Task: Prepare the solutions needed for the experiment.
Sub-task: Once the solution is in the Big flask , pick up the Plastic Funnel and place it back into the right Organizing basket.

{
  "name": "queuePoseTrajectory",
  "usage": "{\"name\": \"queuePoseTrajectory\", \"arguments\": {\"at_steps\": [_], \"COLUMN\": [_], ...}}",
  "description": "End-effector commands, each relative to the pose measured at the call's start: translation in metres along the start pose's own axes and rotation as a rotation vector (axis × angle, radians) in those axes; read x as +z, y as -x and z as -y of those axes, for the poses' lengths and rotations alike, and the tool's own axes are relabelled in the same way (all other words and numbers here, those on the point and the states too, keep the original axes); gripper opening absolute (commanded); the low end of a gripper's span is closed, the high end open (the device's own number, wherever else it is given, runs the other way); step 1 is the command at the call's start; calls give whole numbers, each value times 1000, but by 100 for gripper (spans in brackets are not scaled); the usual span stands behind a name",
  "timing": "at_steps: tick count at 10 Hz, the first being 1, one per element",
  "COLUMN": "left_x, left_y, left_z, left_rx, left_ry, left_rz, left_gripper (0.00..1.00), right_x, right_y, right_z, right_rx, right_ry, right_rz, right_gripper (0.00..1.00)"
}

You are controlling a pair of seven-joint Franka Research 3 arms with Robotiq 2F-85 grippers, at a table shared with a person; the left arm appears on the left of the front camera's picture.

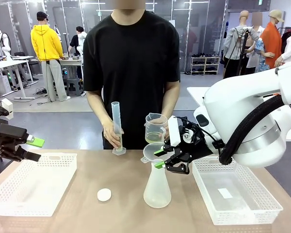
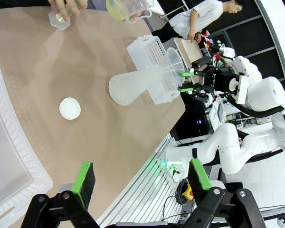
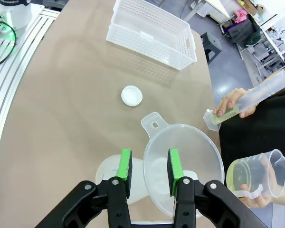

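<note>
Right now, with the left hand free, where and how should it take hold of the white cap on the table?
Grip the white cap across its round rim, coming straight down from above with the open left hand. It lies flat and low on the table, so a side approach would likely find little to close on.

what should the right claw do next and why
Probably just close and hold steady. The right claw has its pads either side of the funnel's rim, above the flask neck. The person holds the beaker of yellow-green solution beside the funnel, seemingly about to pour. Moving the arm now could tip the flask.
</note>
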State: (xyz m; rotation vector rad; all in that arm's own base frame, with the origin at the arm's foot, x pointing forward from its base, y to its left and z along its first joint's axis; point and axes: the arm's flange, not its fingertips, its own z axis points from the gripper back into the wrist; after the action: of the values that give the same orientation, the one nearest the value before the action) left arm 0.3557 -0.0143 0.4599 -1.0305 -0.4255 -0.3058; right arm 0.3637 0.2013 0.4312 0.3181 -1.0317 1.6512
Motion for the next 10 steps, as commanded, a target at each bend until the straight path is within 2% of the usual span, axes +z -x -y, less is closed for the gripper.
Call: {"name": "queuePoseTrajectory", "arguments": {"at_steps": [1, 2, 3, 4, 6, 8, 10], "left_x": [-2, -2, -2, -2, -2, -2, -2], "left_y": [-2, -2, -2, -2, -2, -2, -2], "left_z": [0, 0, 0, 0, 0, 0, 0], "left_rx": [-18, -18, -18, -18, -18, -18, -18], "left_ry": [26, 26, 26, 26, 26, 26, 26], "left_rz": [16, 16, 16, 16, 16, 16, 16], "left_gripper": [100, 100, 100, 100, 100, 100, 100], "right_x": [1, 0, 8, 19, 50, 90, 136], "right_y": [-1, 0, -13, -22, -35, -27, -8], "right_z": [1, 0, -4, -6, 0, 16, 23], "right_rx": [1, 0, -3, -2, 2, -10, -44], "right_ry": [3, 0, 43, 40, 99, 132, 107], "right_rz": [1, 0, 1, -8, -13, -116, -286], "right_gripper": [40, 40, 40, 30, 30, 30, 30]}}
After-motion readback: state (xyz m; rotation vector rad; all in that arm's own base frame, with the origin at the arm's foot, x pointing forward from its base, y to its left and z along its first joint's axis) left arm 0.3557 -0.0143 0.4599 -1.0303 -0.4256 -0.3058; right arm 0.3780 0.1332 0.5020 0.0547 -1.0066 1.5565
